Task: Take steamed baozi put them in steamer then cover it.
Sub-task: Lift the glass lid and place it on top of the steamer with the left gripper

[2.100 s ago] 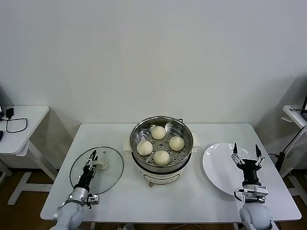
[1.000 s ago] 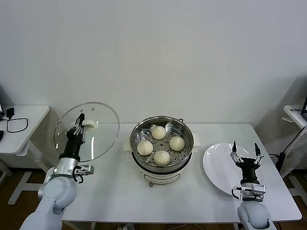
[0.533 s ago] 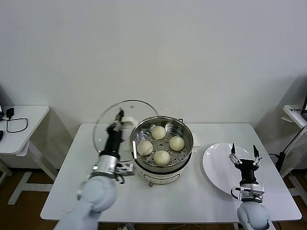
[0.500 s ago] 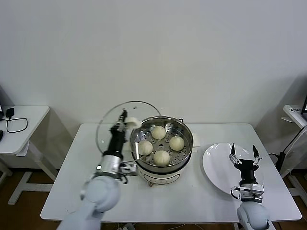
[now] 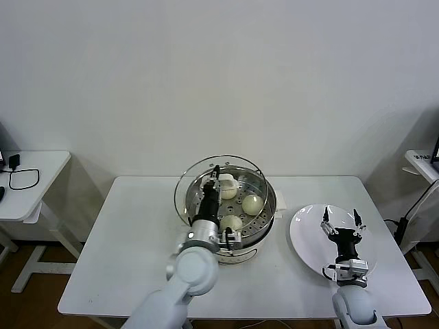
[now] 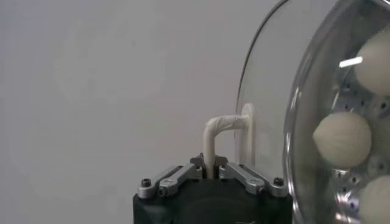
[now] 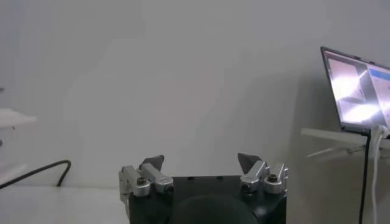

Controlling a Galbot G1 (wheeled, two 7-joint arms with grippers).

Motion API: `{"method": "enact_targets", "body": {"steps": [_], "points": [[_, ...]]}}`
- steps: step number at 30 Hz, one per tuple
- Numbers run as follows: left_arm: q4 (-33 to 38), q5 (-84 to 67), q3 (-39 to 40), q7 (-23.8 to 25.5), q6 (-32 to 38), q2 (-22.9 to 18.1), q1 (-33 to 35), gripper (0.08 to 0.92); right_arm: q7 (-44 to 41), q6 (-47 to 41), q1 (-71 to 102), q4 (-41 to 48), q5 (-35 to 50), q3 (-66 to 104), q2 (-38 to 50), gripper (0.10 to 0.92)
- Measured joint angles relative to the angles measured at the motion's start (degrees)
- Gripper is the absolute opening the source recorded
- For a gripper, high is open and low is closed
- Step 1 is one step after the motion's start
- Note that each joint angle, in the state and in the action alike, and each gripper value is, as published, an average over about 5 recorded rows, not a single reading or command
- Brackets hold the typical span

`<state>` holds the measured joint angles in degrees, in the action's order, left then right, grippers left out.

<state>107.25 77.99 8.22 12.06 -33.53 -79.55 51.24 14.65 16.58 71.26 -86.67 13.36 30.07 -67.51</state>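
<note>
The steamer (image 5: 265, 225) stands mid-table with steamed baozi on its perforated tray; three show (image 5: 252, 203) (image 5: 232, 222) (image 5: 228, 190). My left gripper (image 5: 214, 179) is shut on the cream handle (image 5: 226, 181) of the glass cover (image 5: 188, 199). It holds the cover tilted on edge, just above and in front of the steamer. In the left wrist view the fingers (image 6: 234, 173) pinch the handle (image 6: 214, 135), and baozi (image 6: 341, 139) show through the glass (image 6: 268, 91). My right gripper (image 5: 341, 219) stands open and empty over the plate; its jaws (image 7: 201, 164) are spread wide.
A flat white plate (image 5: 309, 240) lies on the table's right side. A side table with a black cable (image 5: 24, 179) stands at far left. Another side table (image 5: 422, 163) is at far right, and the right wrist view shows a laptop (image 7: 359, 91).
My left gripper lifted the cover from the table's left side and carried it right, up to the steamer. The right gripper drifted slightly left and stayed open.
</note>
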Motion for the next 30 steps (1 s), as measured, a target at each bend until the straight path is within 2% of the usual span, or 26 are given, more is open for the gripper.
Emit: {"method": "enact_targets", "body": {"steps": [13, 30], "points": [[-6.1, 6.4, 3.3, 2.2, -1.3, -5.1, -1.5, 0.192, -0.1, -0.5, -1.1, 1.5, -0.7, 0.4, -0.7, 0.823], [-9.9, 9.8, 3.0, 3.3, -0.7, -6.1, -2.6, 0.192, -0.2, -0.2, -1.7, 2.4, -1.4, 0.4, -1.5, 0.823]]}}
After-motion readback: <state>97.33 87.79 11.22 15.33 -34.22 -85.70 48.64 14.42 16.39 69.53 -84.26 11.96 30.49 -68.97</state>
